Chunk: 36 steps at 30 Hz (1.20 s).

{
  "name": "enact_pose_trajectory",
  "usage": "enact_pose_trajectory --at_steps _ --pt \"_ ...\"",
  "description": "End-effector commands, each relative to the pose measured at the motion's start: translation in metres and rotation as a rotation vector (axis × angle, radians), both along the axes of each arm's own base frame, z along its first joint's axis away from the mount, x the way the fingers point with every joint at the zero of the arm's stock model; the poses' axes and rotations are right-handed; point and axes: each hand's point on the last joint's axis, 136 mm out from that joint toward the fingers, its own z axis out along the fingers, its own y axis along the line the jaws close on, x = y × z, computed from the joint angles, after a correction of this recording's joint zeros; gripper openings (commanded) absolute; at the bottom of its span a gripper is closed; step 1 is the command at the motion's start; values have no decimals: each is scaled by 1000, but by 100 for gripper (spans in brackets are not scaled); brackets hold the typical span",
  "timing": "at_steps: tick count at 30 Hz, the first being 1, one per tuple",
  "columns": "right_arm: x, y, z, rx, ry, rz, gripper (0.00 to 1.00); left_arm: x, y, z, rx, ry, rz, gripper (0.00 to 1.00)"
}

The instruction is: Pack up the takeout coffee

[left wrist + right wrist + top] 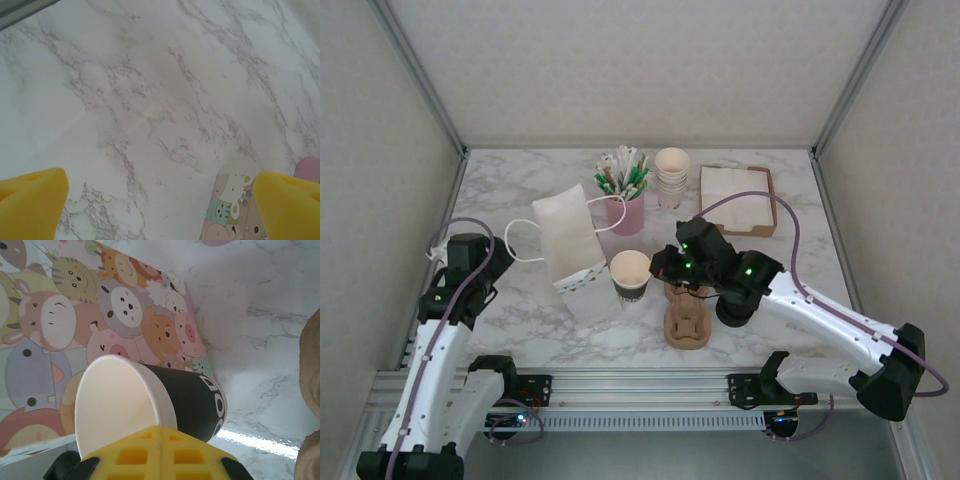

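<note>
**Top external:** The coffee cup is being held upright in the air above the middle of the marble table. It is showing black walls, a cream inside and an open top. The right gripper is sitting against the cup's rim at its 3 o'clock side. A paper bag is standing up at the cup's 10 o'clock, just beside it. A brown pulp carrier is lying at the cup's 4 o'clock, partly under the right arm. A pink holder full of stirrers is standing at 12 o'clock. A stack of cream cups is standing at 1 o'clock and a napkin tray is sitting at 2 o'clock. The left arm is hanging at the table's 9 o'clock edge, well apart from the cup.

**Left wrist:** The left gripper is hovering over bare marble with its yellow fingers spread wide and gripping nothing. The bag's animal-print corner is showing at 5 o'clock, and the edge of a pink object at 4 o'clock.

**Right wrist:** The right gripper is sitting at 6 o'clock with its yellow pads pressing together. The cup's rim is running straight into the seam between them, so the gripper is pinching the cup wall. White lettering is showing on the black wall. The printed bag is standing behind the cup at 11 o'clock. The carrier's edge is showing at 3 o'clock.
</note>
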Motion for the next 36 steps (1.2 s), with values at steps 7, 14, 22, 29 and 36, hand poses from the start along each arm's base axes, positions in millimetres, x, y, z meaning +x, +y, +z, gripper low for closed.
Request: enact_pose_trajectory --at_steps 7,14,22,29,36 --pt "12 -10 -8 -97 -55 -67 0 27 -6 16 65 35 -118 98" --pt "23 -22 -30 -241 -99 -87 0 36 -7 29 118 35 -179 99" --pt "47 1 -42 -210 -156 -80 0 29 -8 25 94 -29 -162 99" --pt "82 1 -55 -216 -164 -136 0 28 -6 27 117 -37 -166 100" --pt "111 -1 -56 -188 -185 -160 0 29 -9 26 106 -46 -182 100"
